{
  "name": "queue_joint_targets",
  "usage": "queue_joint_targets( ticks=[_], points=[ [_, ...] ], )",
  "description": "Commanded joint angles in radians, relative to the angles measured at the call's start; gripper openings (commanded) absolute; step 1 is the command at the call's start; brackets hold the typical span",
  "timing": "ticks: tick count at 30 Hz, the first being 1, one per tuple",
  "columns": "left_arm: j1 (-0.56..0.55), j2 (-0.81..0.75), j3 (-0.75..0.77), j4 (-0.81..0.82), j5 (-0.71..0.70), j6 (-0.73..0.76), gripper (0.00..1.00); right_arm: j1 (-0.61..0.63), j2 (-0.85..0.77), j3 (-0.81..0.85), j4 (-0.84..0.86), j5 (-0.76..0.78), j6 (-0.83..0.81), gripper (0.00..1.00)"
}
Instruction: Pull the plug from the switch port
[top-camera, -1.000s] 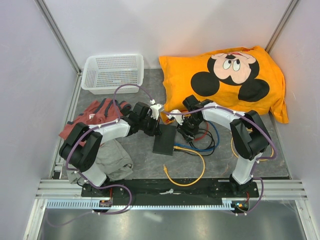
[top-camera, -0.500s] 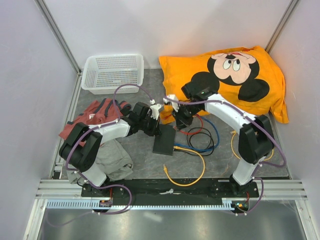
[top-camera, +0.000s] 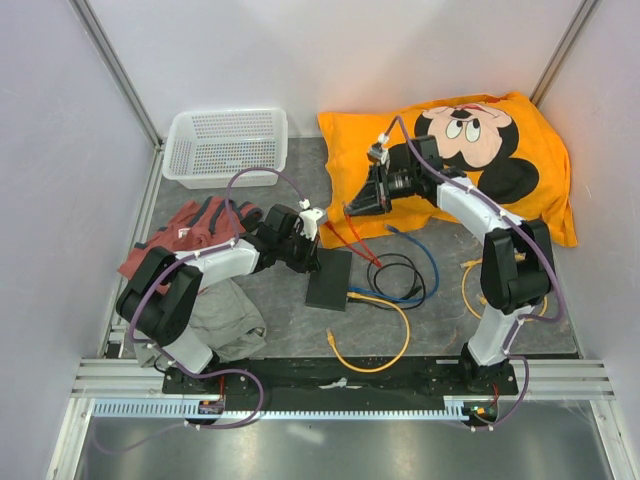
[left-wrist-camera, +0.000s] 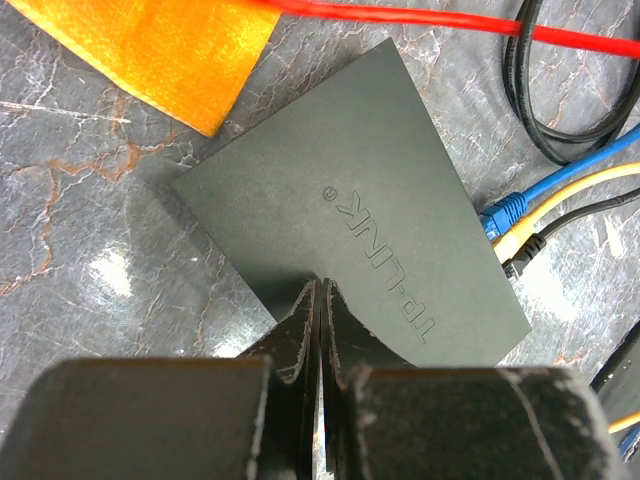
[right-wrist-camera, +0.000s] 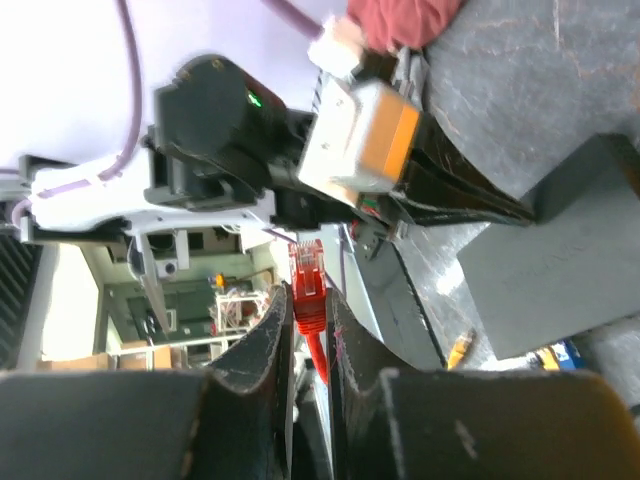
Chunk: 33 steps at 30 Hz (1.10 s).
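Right wrist view, right gripper (right-wrist-camera: 309, 312) pinching red plug (right-wrist-camera: 308, 276), apart from switch (right-wrist-camera: 562, 262), left gripper (left-wrist-camera: 320, 302) pressed together at switch edge.

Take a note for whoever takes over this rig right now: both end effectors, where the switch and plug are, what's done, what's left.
Left end effector: shut, holding nothing, tips against the flat matte black rectangular switch on the table.
Right end effector: shut on the red network plug, raised near the orange cartoon cushion; the thin red cable trails down to the table.
Done: red plug is out of the switch.
Left: probably only to set it down. The blue plug, yellow plug and black plug sit in their ports.
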Motion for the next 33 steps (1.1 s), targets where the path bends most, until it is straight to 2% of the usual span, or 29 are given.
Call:
queue_joint_targets(
  ticks=[1,4,9,12,13,14,16,20,23,24,27,28,30,33],
  points=[
    [-0.003,-0.004,-0.011,-0.047,-0.037,0.05,0.02,-0.041,-0.02,0.195,-0.071,-0.03,0.136,0.0],
    [-0.003,-0.006,-0.013,-0.045,-0.037,0.05,0.01,-0.066,-0.05,0.256,-0.313,0.052,-0.01,0.0],
    [-0.003,0.011,-0.01,-0.04,-0.028,0.041,0.02,-0.079,-0.155,0.077,-0.511,0.163,-0.176,0.0],
    [-0.004,0.019,-0.013,-0.03,-0.023,0.035,0.01,-0.129,-0.182,0.133,-0.667,0.354,-0.38,0.0],
    [-0.006,0.02,-0.014,-0.024,-0.023,0.033,0.02,-0.139,-0.184,0.173,-0.695,0.528,-0.433,0.0],
    [-0.006,0.019,-0.017,-0.021,-0.022,0.03,0.02,-0.147,-0.185,0.254,-0.72,0.629,-0.545,0.0],
    [-0.006,0.019,-0.02,-0.019,-0.017,0.029,0.01,-0.153,-0.187,0.325,-0.763,0.791,-0.59,0.0],
    [-0.006,0.016,-0.022,-0.019,-0.017,0.021,0.02,-0.201,-0.121,0.565,-0.951,0.604,-0.763,0.0],
    [-0.006,0.02,-0.019,-0.016,-0.006,0.01,0.02,-0.201,-0.109,0.618,-1.08,0.593,-0.935,0.0],
    [-0.006,0.019,-0.017,-0.014,-0.002,0.006,0.01,-0.202,-0.112,0.62,-1.11,0.647,-0.984,0.0],
    [-0.004,0.026,-0.002,-0.013,0.0,0.0,0.02,-0.219,-0.132,0.603,-1.084,0.825,-1.026,0.0],
    [-0.006,0.028,0.001,-0.016,-0.002,-0.002,0.02,-0.234,-0.167,0.585,-1.056,0.84,-1.047,0.0],
    [-0.006,0.036,0.013,-0.019,-0.003,-0.005,0.02,-0.283,-0.224,0.493,-0.922,0.889,-1.031,0.0],
    [-0.004,0.043,0.027,-0.024,-0.002,-0.009,0.02,-0.33,-0.337,0.372,-0.79,1.043,-1.023,0.0]
  ],
)
